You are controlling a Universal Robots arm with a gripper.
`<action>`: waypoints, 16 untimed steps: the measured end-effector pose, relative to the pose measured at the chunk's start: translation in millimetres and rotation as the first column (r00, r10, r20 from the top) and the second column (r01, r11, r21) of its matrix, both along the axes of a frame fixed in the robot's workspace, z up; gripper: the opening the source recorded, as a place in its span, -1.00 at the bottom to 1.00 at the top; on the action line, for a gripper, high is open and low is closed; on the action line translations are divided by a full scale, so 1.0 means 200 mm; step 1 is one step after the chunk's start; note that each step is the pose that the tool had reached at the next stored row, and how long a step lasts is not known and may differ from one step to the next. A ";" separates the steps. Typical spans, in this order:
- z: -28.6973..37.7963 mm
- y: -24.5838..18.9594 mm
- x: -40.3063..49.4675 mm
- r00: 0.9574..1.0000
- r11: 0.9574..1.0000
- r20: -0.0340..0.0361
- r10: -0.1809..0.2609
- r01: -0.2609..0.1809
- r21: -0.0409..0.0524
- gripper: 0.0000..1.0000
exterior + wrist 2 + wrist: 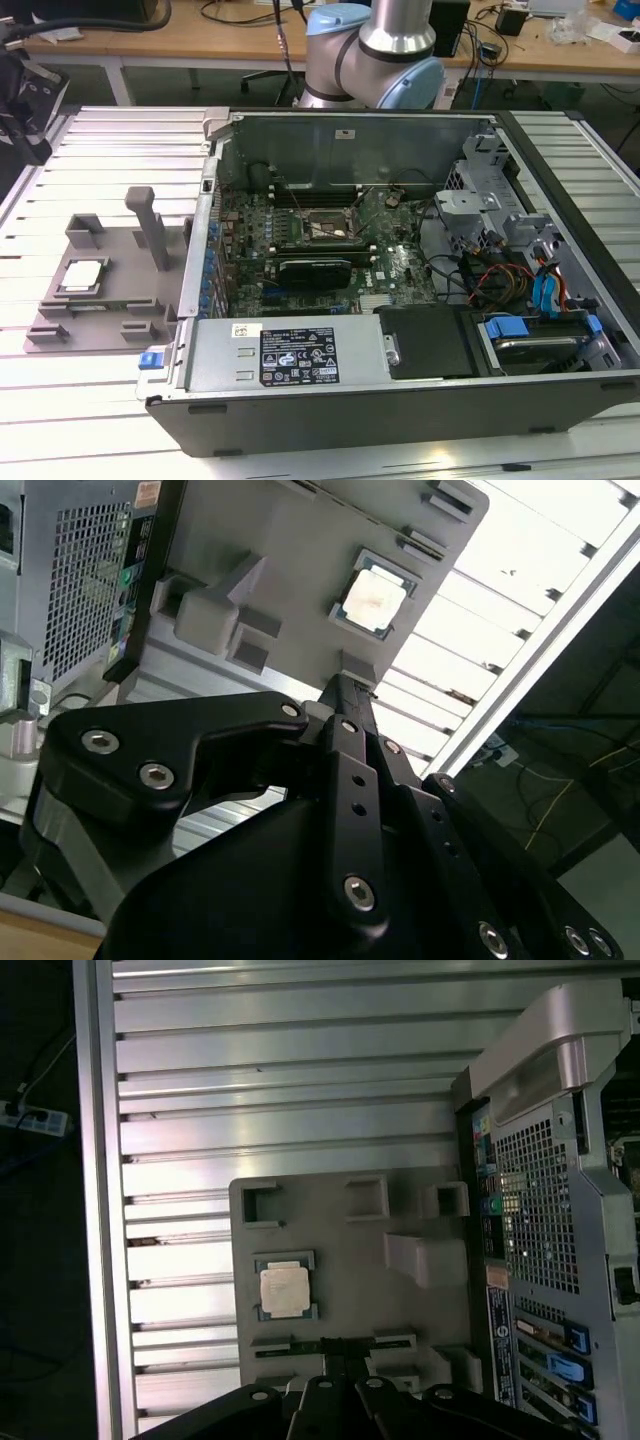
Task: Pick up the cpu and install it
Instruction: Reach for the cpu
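The cpu (82,275) is a small silvery square lying flat in a framed pocket of the grey plastic tray (115,300), at the exterior view's left beside the open computer case. Both wrist views look down on the cpu (372,598) (284,1289) in the tray (300,540) (350,1260). My gripper (347,685) (335,1352) hangs above the tray's edge, a short way off the chip. Its black fingers (352,740) are shut together with nothing between them. The black-framed socket (322,228) sits on the motherboard inside the case.
The case (400,390) lies on its side on the slatted metal table (120,150), its perforated rear panel (540,1210) close to the tray. An upright post (152,228) rises from the tray near the cpu. Cables and drive bays (520,280) crowd the case's right half.
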State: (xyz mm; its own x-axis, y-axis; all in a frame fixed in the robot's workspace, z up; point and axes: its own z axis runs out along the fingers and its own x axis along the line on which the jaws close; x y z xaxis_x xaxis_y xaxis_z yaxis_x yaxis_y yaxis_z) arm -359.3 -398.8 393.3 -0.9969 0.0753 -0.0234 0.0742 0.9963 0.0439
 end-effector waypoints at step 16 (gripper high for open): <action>0.000 0.000 -0.150 1.000 1.000 0.000 0.000 0.000 0.000 -0.79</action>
State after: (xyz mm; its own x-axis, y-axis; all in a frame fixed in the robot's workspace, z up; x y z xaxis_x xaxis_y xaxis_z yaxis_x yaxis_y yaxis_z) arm -389.2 -398.9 393.3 -0.9969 0.0752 -0.0234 0.0742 0.9963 0.0439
